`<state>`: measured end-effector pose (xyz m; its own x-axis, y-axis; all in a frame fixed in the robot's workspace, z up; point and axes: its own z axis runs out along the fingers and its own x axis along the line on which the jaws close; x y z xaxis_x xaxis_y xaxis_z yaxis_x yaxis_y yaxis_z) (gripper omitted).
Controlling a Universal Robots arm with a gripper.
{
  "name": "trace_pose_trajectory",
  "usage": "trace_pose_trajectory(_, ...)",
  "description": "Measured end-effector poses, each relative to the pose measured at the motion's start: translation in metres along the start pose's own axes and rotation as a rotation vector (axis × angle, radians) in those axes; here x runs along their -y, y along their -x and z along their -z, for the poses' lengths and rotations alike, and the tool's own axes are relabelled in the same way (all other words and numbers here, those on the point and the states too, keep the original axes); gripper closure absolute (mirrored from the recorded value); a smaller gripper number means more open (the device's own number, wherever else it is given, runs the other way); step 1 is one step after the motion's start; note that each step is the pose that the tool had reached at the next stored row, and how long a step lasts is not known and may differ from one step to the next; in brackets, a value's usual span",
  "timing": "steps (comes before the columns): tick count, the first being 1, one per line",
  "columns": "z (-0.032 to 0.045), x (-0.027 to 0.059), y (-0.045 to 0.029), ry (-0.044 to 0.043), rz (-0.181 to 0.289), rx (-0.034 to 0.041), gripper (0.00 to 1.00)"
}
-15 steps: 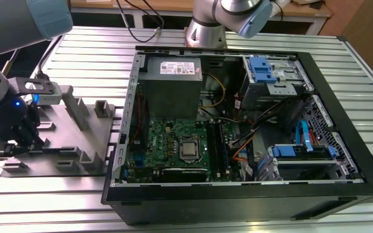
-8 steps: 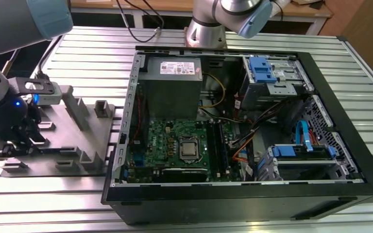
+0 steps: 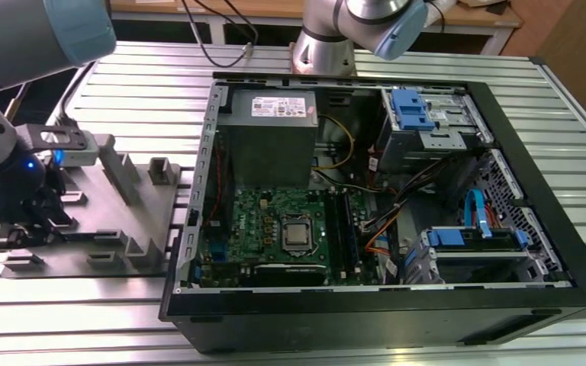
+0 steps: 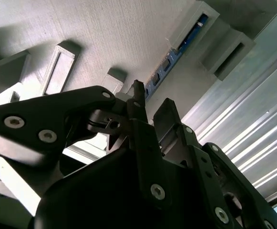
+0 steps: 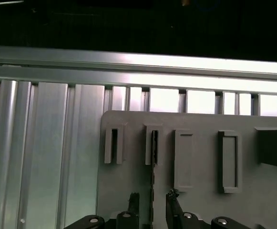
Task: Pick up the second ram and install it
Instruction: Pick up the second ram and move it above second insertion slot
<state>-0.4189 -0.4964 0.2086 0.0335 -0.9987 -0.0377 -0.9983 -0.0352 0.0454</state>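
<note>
First wrist view: ram (image 5: 153, 143) beneath tool (image 5: 152, 196).

Tool (image 5: 152, 197) pointed down; fingers (image 5: 134, 206) apart

This is a robotics lab or assembly workshop. A ribbed aluminium table (image 3: 150, 84) carries an opened desktop computer case (image 3: 375, 324) and a grey fixture plate (image 3: 100, 213) with slotted holders. A robot arm's base (image 3: 323, 49) stands on it, with wooden benches (image 3: 272, 9) behind.

Matt grey fixture plate (image 5: 205, 157); glossy ribbed aluminium table (image 5: 47, 157); matt black plastic end effector (image 4: 151, 98)
</note>
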Motion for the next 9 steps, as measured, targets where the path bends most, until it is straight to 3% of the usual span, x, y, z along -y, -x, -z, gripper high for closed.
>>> trace_pose_trajectory(9, -0.0101, 0.0004, -0.0004, 0.0024, 0.002, 0.0000, 0.67)
